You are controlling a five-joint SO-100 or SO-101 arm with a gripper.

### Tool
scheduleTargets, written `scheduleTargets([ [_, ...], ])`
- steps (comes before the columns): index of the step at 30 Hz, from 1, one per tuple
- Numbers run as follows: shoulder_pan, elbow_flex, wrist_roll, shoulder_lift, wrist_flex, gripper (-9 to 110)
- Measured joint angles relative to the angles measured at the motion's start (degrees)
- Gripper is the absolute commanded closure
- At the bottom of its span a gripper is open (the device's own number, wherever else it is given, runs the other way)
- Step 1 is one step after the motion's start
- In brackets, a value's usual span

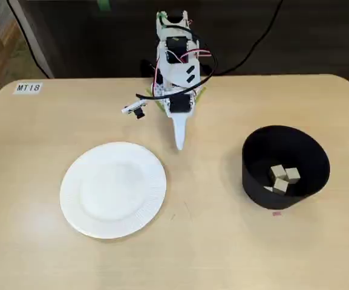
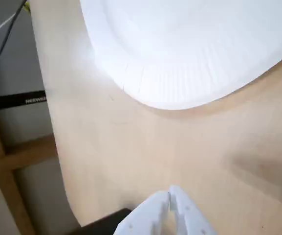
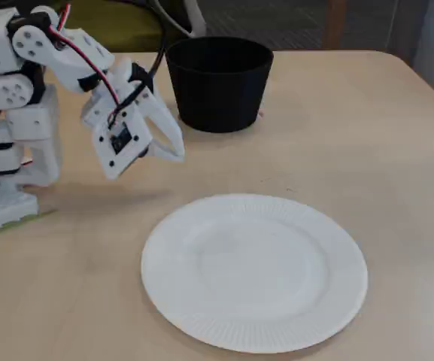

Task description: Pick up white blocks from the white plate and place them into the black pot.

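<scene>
On the pale wood table, the arm folds low; its gripper, jaws apparently closed and empty, hovers beside the bare white plate. White blocks lie inside the black pot, well right of the plate.

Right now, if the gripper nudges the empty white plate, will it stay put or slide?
Probably slide: the white plate looks thin and paper-like, and nothing lies on it to weigh it down. Its ribbed rim may flex under the gripper. It sits flat, so tipping seems unlikely.
</scene>
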Motion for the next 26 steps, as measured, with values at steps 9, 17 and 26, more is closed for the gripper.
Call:
scheduleTargets([
  [9,-0.44,0.0,0.62,0.0,-0.53,104],
  [17,-0.44,0.0,0.62,0.0,-0.53,104],
  [26,-0.44,0.0,0.62,0.0,-0.53,104],
])
